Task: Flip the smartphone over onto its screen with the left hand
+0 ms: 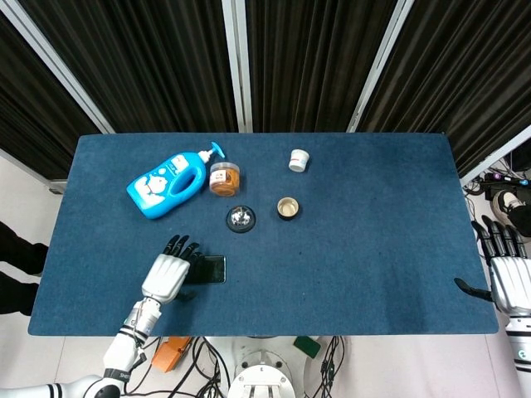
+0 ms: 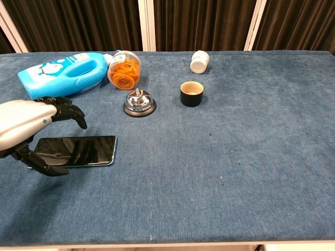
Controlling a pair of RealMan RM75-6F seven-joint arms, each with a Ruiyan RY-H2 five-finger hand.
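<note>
The smartphone [image 2: 84, 150] lies flat on the blue table, dark glossy screen up, at the front left; in the head view only its right end [image 1: 214, 269] shows. My left hand [image 1: 169, 275] hovers over its left half with fingers spread and curved, thumb by the near edge; the chest view shows this hand [image 2: 26, 130] above the phone, holding nothing. My right hand [image 1: 508, 278] stays open off the table's right edge, fingers pointing away.
A blue pump bottle [image 1: 168, 182] lies on its side at the back left beside a jar of orange rubber bands [image 1: 224, 178]. A service bell [image 1: 241, 218], a small black cup [image 1: 288, 207] and a white jar [image 1: 298, 159] stand mid-table.
</note>
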